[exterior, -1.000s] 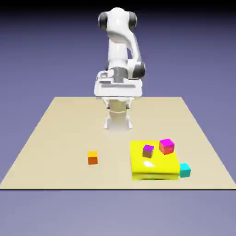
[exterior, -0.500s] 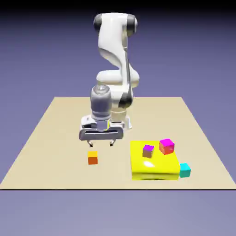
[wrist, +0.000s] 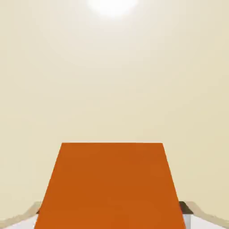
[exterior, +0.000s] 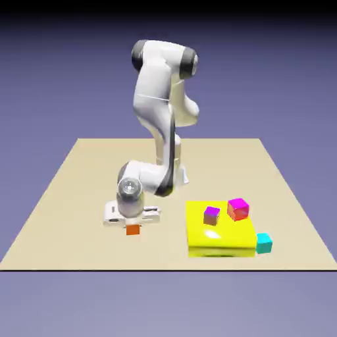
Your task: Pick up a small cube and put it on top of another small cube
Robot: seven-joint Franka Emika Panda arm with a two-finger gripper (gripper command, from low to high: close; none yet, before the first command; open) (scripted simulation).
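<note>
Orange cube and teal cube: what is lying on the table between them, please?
In the exterior view, the yellow block lies between the orange cube and the teal cube, carrying two other cubes.
</note>
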